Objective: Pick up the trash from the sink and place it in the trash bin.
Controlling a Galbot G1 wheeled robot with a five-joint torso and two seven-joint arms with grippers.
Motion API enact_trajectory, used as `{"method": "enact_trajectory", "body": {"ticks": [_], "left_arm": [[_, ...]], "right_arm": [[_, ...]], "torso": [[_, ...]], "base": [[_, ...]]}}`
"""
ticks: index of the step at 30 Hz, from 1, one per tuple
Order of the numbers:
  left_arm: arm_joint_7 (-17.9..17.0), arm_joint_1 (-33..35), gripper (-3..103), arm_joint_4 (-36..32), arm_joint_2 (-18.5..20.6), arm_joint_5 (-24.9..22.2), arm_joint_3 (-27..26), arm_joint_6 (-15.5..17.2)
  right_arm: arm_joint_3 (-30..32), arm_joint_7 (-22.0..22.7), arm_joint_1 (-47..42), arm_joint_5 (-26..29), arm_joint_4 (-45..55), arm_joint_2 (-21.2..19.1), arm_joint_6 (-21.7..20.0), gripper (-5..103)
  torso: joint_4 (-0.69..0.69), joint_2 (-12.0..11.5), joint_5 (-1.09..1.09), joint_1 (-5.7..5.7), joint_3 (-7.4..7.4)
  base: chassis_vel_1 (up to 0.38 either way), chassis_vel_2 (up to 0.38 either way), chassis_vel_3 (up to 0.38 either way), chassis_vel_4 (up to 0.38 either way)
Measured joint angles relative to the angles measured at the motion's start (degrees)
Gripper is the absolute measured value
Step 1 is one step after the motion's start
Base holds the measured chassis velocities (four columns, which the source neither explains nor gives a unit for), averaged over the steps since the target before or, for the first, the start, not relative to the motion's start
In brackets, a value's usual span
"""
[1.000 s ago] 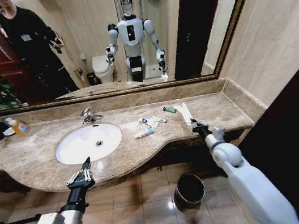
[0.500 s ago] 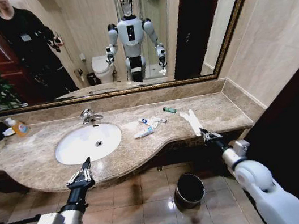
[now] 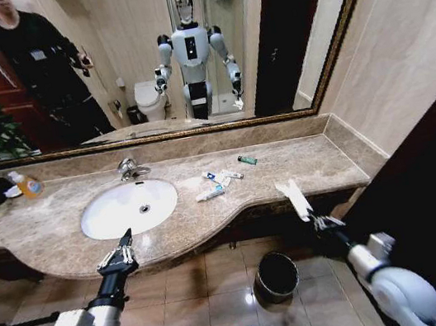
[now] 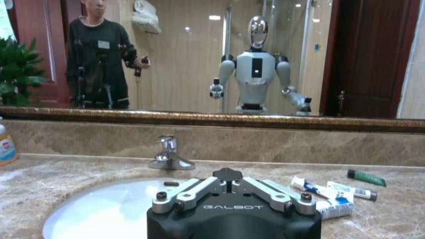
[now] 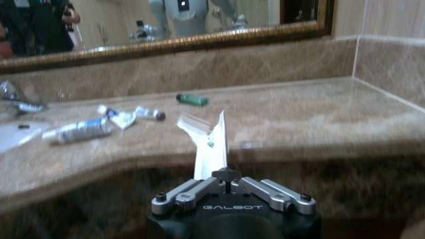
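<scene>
Trash status: I have one piece in hand, the wrapper (image 3: 294, 198), pinched at its lower end by my right gripper (image 3: 315, 220), fingers closed on it. It sticks up from the jaws, held off the front edge of the counter (image 3: 318, 159) at the right end; the right wrist view shows the same, the white strip (image 5: 211, 144) rising out of the closed gripper (image 5: 229, 177) with the counter edge beyond it.

Bin (image 3: 276, 275) sits on the floor below the counter, left of and nearer than the wrapper. Nothing I can make out inside it, too dark to tell. So my read: first item picked, not yet dropped; it needs carrying down and left over the rim.

Still left on the counter, right of the sink (image 3: 129, 208), not in the basin: a cluster of white-and-blue tubes (image 3: 215, 183) and a green tube (image 3: 247, 160) farther back. Left wrist view shows them too, tubes (image 4: 329, 195) and green one (image 4: 365, 178). Basin itself looks clear except the drain.

Left gripper (image 3: 118, 255) hovers near the front counter edge by the sink, fingers closed, holding nothing, idle.

Judgement: early in the task, roughly one of several pieces under way, none confirmed in the bin.
</scene>
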Motion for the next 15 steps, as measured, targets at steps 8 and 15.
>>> {"method": "enact_trajectory", "body": {"ticks": [8,15], "left_arm": [[0.0,0.0,0,0.0,0.0,0.0,0.0,0.0],[0.0,0.0,0,-0.01,0.0,0.0,0.0,0.0]], "right_arm": [[-3.07,-3.11,0.26,-5.89,-6.51,1.33,3.86,0],[-5.49,-8.07,4.75,-11.41,-16.31,2.48,6.02,0]], "torso": [[0.01,0.0,-0.02,0.0,0.0],[0.01,0.0,0.0,0.0,0.01]], "base": [[0.0,0.0,0.0,0.0],[0.0,0.0,0.0,0.0]]}}
